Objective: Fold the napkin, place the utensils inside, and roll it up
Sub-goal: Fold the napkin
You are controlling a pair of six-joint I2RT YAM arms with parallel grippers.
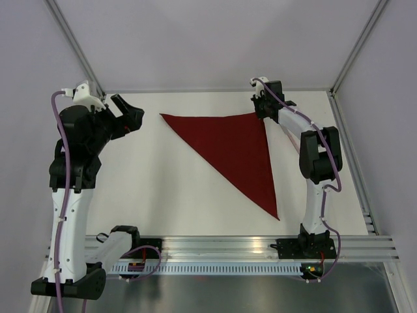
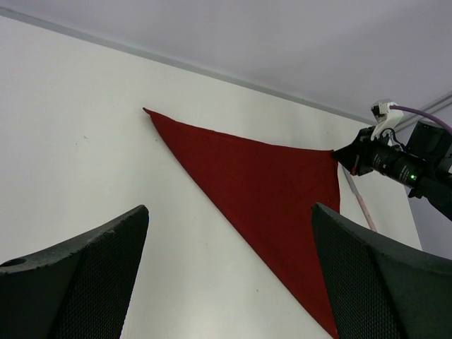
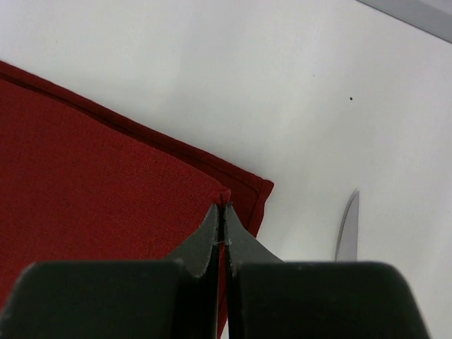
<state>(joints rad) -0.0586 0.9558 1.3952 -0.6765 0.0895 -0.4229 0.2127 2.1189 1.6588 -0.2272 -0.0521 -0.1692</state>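
Top view: dark red cloth napkin [image 1: 234, 147] lies as a folded triangle on white table [image 1: 163, 195]. L gripper [image 1: 133, 117] is wide open, just off napkin's left tip. R gripper [image 1: 259, 109] sits at far right corner.

L wrist view: own fingers [image 2: 85, 282] cut off at btm. Slim pale pinkish utensil [image 2: 359, 200] is beside napkin's right edge, top end behind R gripper.

R wrist view: R jaws closed, pinching upper-layer corner. Utensil's lower end hidden by gripper body.

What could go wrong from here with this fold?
The right gripper, shut on the napkin's far corner, could drag the top layer askew if it lifts away unopened; the edges there sit offset. The utensil lies close beside that corner and might get knocked.
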